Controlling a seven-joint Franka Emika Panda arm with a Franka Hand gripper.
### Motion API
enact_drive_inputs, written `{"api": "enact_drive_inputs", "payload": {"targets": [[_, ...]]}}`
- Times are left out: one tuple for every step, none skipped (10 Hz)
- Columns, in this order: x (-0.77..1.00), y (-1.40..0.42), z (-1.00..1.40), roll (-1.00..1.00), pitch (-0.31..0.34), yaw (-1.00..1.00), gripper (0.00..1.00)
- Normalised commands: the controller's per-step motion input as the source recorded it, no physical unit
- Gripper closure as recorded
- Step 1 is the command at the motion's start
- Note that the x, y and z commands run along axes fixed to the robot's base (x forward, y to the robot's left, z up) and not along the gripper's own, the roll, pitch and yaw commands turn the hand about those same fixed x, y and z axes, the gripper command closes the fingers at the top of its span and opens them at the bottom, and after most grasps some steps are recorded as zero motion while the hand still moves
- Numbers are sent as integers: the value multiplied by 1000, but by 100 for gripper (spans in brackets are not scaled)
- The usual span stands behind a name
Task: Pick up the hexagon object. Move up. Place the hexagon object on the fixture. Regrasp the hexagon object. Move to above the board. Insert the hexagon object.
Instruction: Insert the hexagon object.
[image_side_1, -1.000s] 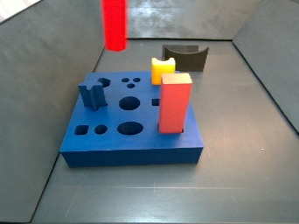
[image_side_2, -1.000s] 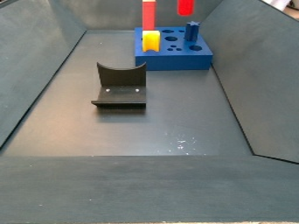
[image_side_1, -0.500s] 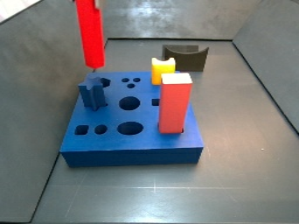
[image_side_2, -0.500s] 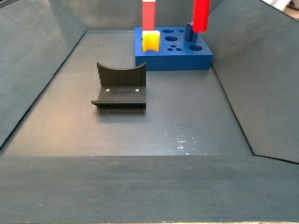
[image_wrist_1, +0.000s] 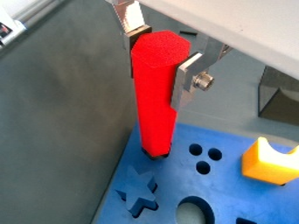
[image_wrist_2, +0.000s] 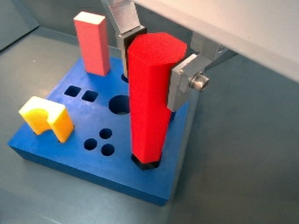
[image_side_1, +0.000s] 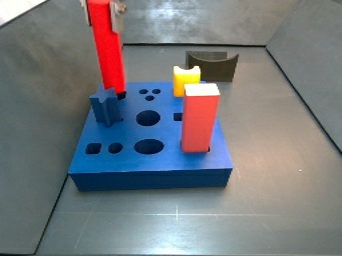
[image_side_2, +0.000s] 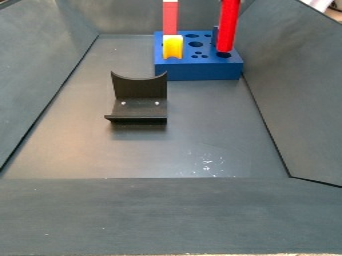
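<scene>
Descent is what you should note: the hexagon object (image_side_1: 104, 50), well above the board (image_side_1: 151, 150) a second ago, now has its tip just over a hole at the board's corner, so insertion looks about to begin. The gripper (image_wrist_1: 162, 48) clamps its upper end. A wrist view (image_wrist_2: 145, 161) shows the tip at the hole's mouth; the side views hide that, but show the fixture (image_side_2: 136, 97) empty.

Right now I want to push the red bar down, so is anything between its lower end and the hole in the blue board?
Nothing visible blocks it. The claw holds the hexagon object upright, its lower end already at the board's hole near the corner. The blue peg stands beside it, apart.
</scene>
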Motion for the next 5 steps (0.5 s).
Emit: {"api": "enact_drive_inputs", "payload": {"targets": [[-223,0,-343,0,-119,-63,100],[-274,0,-283,0,-119,-60,100],[-274,0,-214,0,-76,-86,100],[-306,0,-203,0,-81,-103,100],[-123,34,-189,0,-44,-60,100]]}}
